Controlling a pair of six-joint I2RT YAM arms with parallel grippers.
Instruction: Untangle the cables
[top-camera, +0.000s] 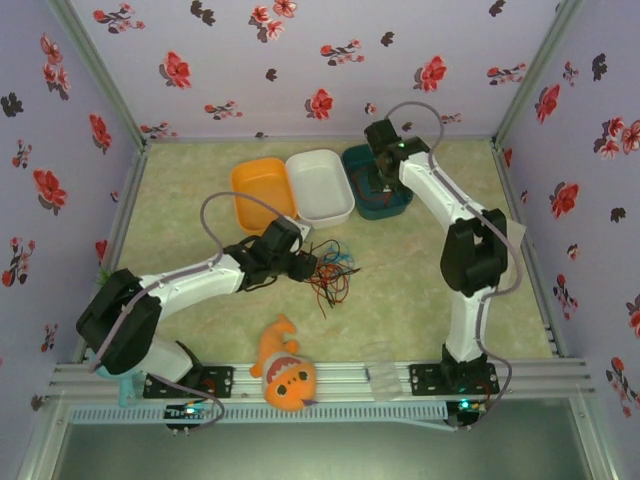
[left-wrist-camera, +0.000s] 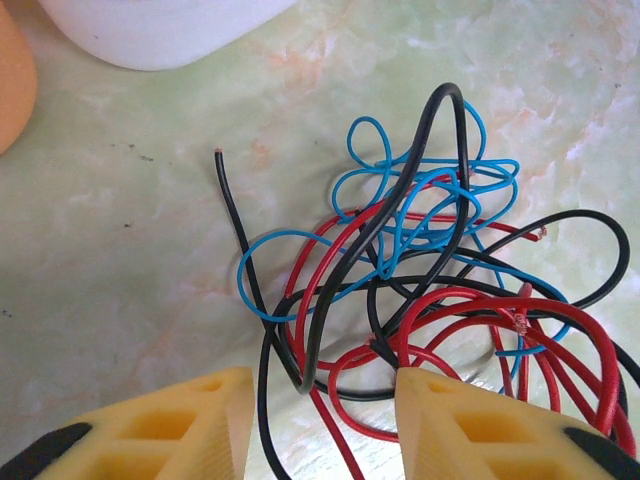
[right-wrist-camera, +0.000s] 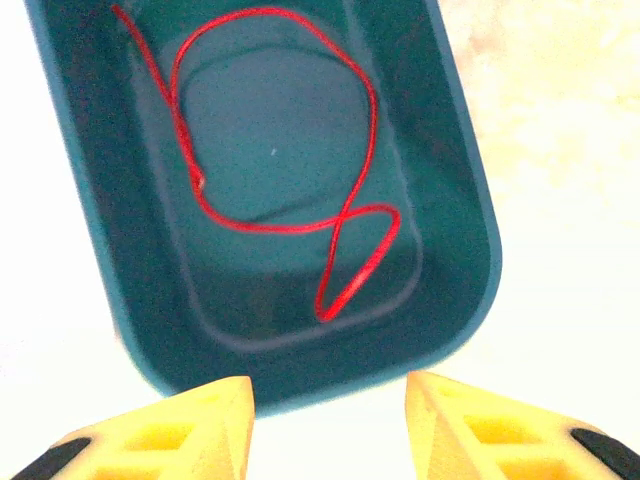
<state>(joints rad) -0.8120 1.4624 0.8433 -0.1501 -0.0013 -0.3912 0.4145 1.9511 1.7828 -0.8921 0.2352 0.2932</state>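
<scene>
A tangle of red, black and light blue cables lies mid-table. In the left wrist view the red cable, black cable and blue cable loop through one another. My left gripper is open just at the tangle's left edge, with a black loop and a red strand lying between its yellow fingers. My right gripper is open above the teal tub, which holds one separate red cable lying loose on its floor.
An orange tub, a white tub and the teal tub stand in a row at the back. An orange plush toy lies at the near edge by the rail. Flowered walls close in three sides.
</scene>
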